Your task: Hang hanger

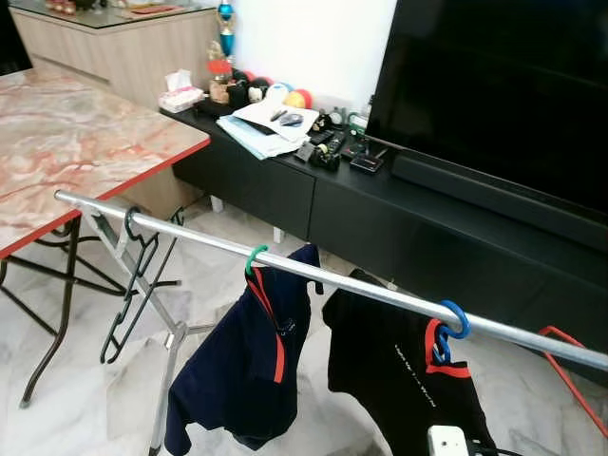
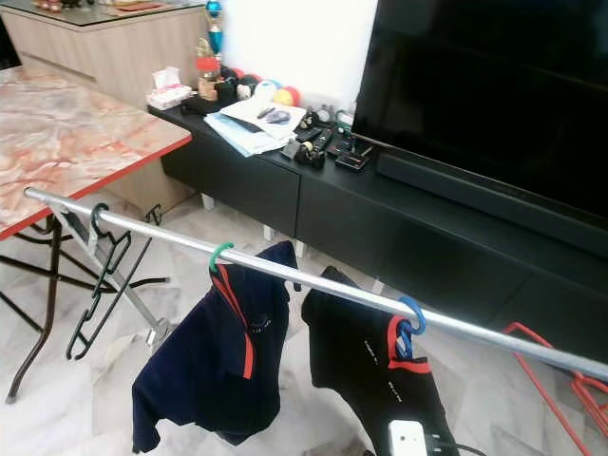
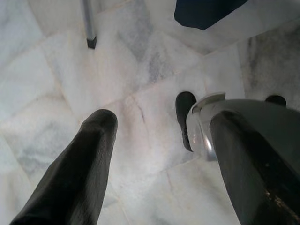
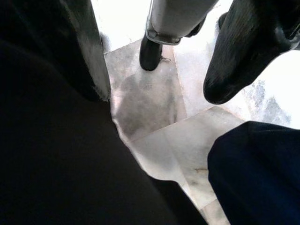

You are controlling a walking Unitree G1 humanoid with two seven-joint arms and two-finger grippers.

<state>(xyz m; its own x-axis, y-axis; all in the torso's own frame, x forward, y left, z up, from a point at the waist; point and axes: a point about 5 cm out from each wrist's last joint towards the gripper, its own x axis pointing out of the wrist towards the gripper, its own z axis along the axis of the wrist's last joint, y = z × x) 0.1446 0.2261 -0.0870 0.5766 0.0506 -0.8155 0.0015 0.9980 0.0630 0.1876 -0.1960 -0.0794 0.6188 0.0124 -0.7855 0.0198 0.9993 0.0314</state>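
An empty dark green hanger hangs by its hook near the left end of a silver drying-rack rail; it is a thin, bare frame with notched shoulders and a straight lower bar, tilted so that its lower end swings toward the marble-topped table. Further along the rail a navy shirt with red trim hangs on a green-hooked hanger, and beside it a black shirt with a red collar hangs on a blue-hooked one. Behind the rail stand a black TV console cluttered with papers and small items, and a large dark television. The left gripper points down at the white marble floor, its two black fingers spread wide and holding nothing. The right gripper also hangs low over the floor, fingers apart and empty, with dark fabric close beside it.
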